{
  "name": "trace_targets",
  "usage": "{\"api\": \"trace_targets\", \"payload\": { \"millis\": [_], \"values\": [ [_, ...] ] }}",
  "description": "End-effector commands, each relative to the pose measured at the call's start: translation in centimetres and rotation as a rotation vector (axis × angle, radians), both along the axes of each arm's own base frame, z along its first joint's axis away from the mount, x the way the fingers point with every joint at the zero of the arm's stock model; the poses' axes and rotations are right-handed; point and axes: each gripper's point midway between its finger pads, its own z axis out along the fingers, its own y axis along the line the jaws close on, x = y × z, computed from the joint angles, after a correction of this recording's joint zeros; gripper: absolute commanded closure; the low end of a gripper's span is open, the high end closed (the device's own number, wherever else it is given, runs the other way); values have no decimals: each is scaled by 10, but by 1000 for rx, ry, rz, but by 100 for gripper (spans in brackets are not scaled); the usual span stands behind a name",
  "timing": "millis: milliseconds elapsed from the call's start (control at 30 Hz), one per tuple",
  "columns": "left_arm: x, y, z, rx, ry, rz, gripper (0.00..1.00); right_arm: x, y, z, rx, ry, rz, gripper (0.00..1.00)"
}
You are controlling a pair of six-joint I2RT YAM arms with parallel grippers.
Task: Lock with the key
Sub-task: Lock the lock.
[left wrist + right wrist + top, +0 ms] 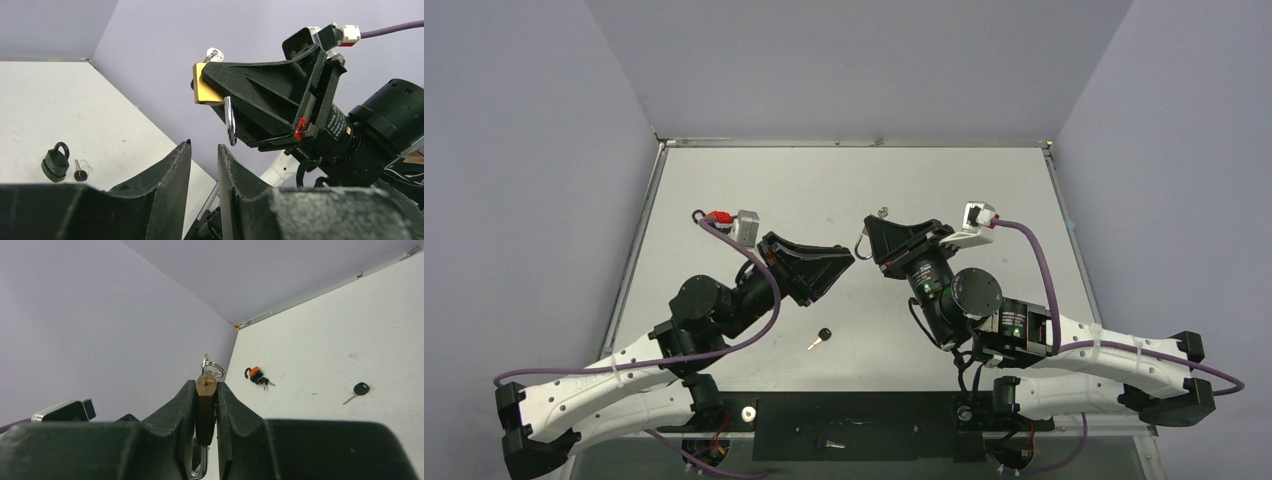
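Note:
My right gripper is shut on a brass padlock and holds it above the table. A key with a ring sits in the lock's keyhole, and the steel shackle hangs below the fingers. In the left wrist view the same brass padlock shows with its key on top and its shackle pointing down. My left gripper is just below that shackle, its jaws a narrow gap apart with nothing between them. From above, the two grippers nearly meet at mid-table.
A loose black-headed key lies on the table near the arms. A black padlock with a key beside it rests on the table. An orange-topped padlock with keys lies near the far corner.

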Motion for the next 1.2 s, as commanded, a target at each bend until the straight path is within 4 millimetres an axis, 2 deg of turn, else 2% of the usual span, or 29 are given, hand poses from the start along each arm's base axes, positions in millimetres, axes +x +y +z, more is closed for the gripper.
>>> {"api": "trace_targets", "payload": {
  "millis": [0, 300, 400, 500, 633, 800, 1067, 1167],
  "values": [
    [1, 5, 16, -92, -11, 15, 77, -1, -4, 29, 105, -10, -28, 100],
    [-19, 2, 30, -104, -116, -75, 74, -3, 6, 26, 83, -1, 3, 100],
    [-26, 2, 34, -104, -145, -104, 71, -3, 2, 25, 84, 1, -9, 100],
    [-25, 2, 36, -98, -148, -99, 69, -3, 1, 24, 88, 2, -8, 100],
    [-23, 1, 39, -108, -146, -89, 68, -5, 11, 23, 73, 3, 19, 100],
    [-21, 0, 44, -115, -144, -82, 68, -6, 10, 22, 75, 2, 24, 100],
    [-19, 0, 47, -113, -146, -74, 68, -9, 16, 19, 69, 5, 61, 100],
    [-18, -1, 48, -110, -145, -74, 72, -9, 14, 19, 77, 6, 61, 100]
  ]
}}
